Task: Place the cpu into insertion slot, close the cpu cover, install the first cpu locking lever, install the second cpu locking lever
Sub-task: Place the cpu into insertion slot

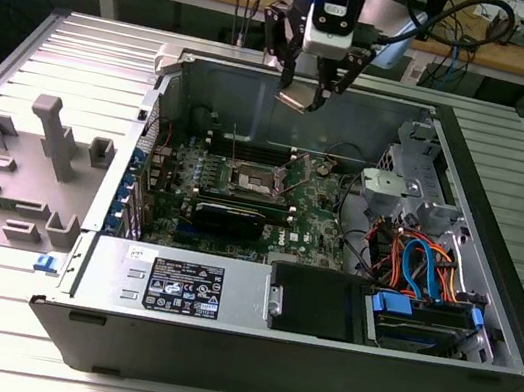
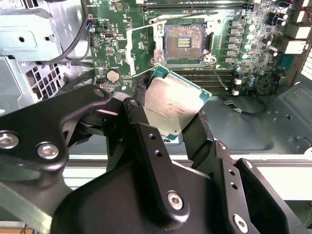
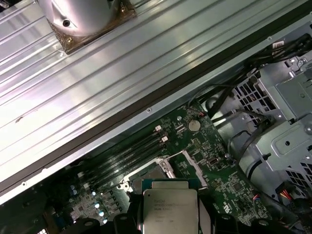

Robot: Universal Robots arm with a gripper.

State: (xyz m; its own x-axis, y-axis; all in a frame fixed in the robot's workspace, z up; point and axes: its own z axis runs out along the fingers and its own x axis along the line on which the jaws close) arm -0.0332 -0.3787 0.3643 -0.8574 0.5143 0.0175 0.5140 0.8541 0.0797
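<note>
Currently the gripper (image 2: 168, 116) pinches the cpu (image 2: 171, 103) by two edges, well clear of the insertion slot (image 2: 184, 43).

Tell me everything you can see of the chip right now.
The chip is a small flat square with a silver-grey metal top and a green edge, faint print on it. The tool grips it by two opposite sides, tilted, in the air above the green board, short of the open socket. Nothing else touches it.
</note>
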